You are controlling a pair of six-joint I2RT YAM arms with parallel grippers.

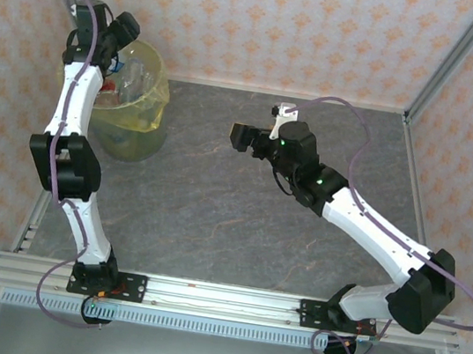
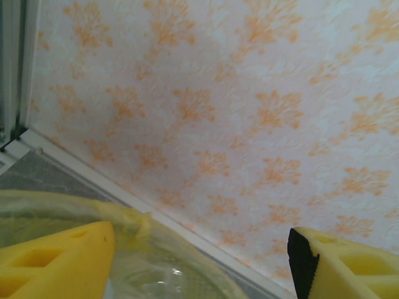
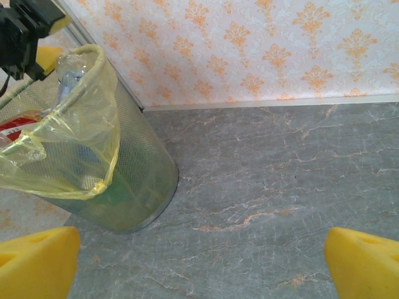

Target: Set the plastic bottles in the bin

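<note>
Yellow-fingered left gripper point(image 2: 199, 255) is hovering over the bin point(image 3: 140, 168), jaws apart and empty; right gripper point(image 3: 202, 265) likewise open and empty, but over the table. Visible plastic bottles point(image 3: 70, 65) are lying inside, so the task is looking finished.

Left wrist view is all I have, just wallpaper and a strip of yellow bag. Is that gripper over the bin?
Observer: Yes, the left gripper hangs above the bin, over its far left side, jaws open and empty.
Operator: Anything inside the bin?
Observer: A clear bottle stands up against the liner, with a red label showing beside it.
Operator: Where's the other arm?
Observer: The right gripper is open over the middle of the table, pointing toward the bin.
</note>
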